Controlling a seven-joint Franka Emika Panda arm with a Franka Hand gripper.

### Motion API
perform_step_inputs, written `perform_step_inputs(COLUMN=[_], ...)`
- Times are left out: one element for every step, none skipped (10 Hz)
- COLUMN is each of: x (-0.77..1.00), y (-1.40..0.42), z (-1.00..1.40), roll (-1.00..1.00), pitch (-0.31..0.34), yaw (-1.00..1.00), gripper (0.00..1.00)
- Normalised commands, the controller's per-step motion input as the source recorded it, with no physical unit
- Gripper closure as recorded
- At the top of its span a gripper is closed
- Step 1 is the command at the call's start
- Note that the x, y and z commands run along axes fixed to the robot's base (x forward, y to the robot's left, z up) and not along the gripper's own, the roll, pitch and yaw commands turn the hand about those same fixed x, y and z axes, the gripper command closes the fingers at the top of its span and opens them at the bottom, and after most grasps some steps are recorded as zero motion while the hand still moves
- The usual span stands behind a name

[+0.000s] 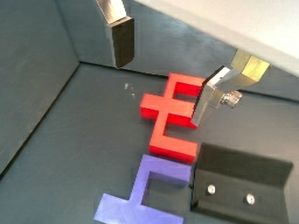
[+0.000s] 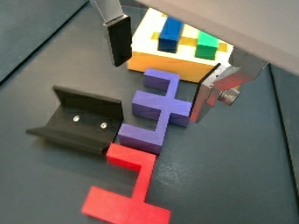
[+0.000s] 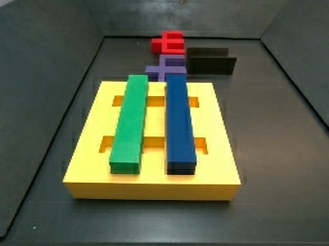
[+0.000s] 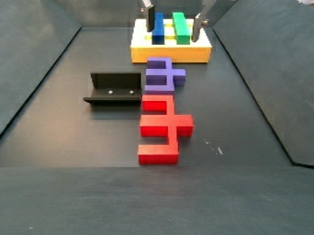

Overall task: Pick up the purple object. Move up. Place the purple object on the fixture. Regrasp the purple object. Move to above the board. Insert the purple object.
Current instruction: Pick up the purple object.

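Position of the purple plastic cross-shaped block (image 2: 158,109) under the gripper (image 2: 166,61) is what the coming pick turns on: in a wrist view it is seen lying flat on the dark floor (image 4: 73,110), below the gap between the two silver fingers and a little off toward the side of one finger (image 2: 212,94). The fingers are spread wide and nothing is held between them; the gripper is judged to hang above the floor, not yet down at the block. The long axis of the purple block runs from the thick yellow slotted board (image 3: 152,187) toward the similar red plastic block (image 4: 163,128), so its wide bar can probably be taken across its narrower sides. In both side views the purple block is found between board and red block — close to each, with the red block just beside its far end, perhaps touching; this cannot be told. The black L-shaped fixture (image 4: 116,88) stands just beside the purple block, on one flank. Room for the fingers is therefore thought tight on the fixture side and toward the red block, while the floor on the other flank is bare. A long green bar (image 3: 130,122) and a long blue bar (image 3: 178,125) are borne by the board.
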Motion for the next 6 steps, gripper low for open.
perform_step_inputs(x=[0.13,0.09,0.09,0.04,0.07,0.09], y=[-0.10,-0.09,-0.11,-0.07,-0.08,-0.11], z=[-0.11,-0.09,-0.09,-0.07,-0.07,-0.07], roll=[-0.06,-0.07,-0.06,-0.06,-0.04,-0.02], pitch=[-0.033,-0.044,-0.036,-0.031,-0.017,0.000], yaw=[-0.64,-0.56,-0.56,-0.57,-0.58,-0.60], gripper=[0.00,0.00,0.00,0.00,0.00,0.00])
